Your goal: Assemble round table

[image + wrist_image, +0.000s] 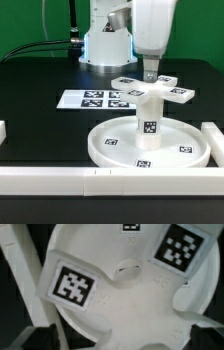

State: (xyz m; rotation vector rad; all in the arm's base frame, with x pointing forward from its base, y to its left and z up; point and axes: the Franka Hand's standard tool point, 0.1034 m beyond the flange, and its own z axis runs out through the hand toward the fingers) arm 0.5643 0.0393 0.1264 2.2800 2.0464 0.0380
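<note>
The round disc (108, 147) lies flat on the black table near the front. The short post (147, 125) stands upright on its hub, with a tag facing the camera. The cross-shaped foot (150, 93) sits on top of the post, its tagged arms spread level. My gripper (150, 72) hangs just above the foot's middle. In the wrist view the foot (120, 297) fills the picture, and my gripper (125, 339) straddles its middle. The dark fingers (45, 336) stand wide, with a gap between one finger and the foot. The jaws look open.
The marker board (95, 98) lies behind the disc towards the exterior view's left. A long white rail (60, 180) runs along the front, with another rail piece (212, 135) at the right. The arm's base (105, 45) stands at the back.
</note>
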